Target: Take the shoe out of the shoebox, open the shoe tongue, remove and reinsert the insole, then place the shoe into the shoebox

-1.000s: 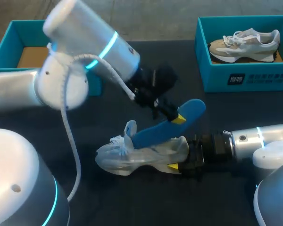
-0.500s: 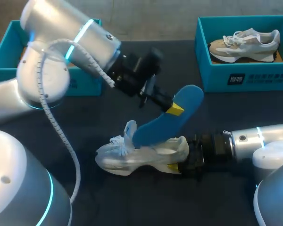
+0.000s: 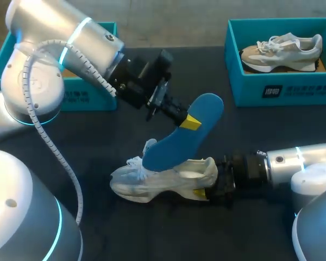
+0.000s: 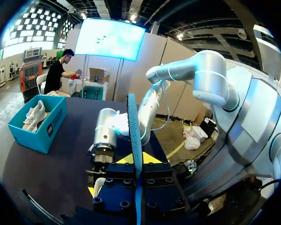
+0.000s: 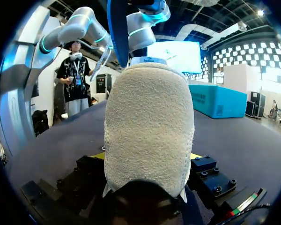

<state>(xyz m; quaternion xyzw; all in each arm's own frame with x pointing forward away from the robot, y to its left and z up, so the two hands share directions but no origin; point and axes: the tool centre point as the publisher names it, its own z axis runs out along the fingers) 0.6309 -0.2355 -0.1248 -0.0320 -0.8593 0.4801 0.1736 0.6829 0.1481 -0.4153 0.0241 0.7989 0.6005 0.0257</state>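
Two arms meet near the middle of the table (image 3: 152, 234); the shoe (image 3: 163, 182), pale and whitish, stands there on its sole with its toe toward the left edge and its heel toward the right edge; the right gripper (image 3: 206, 184) comes in low from the right and is clamped on the heel, one yellow tip showing at its side; in the right wrist view the fuzzy heel (image 5: 150, 131) fills the gap between the two yellow tips of that gripper (image 5: 147, 157), both pressed to it.

The left gripper (image 3: 189, 122) reaches in from the far left and pinches the blue insole (image 3: 176, 142) near its raised end; the insole slants down in the air above the shoe, its lower end hiding part of the upturned tongue; in the left wrist view the insole (image 4: 133, 136) stands edge-on between the closed tips of the left gripper (image 4: 136, 161).

One teal box (image 3: 87, 98) sits at the far left corner, partly hidden by the left arm; a second teal box (image 3: 282, 87) at the far right corner holds another shoe (image 3: 282, 51), beige and white.
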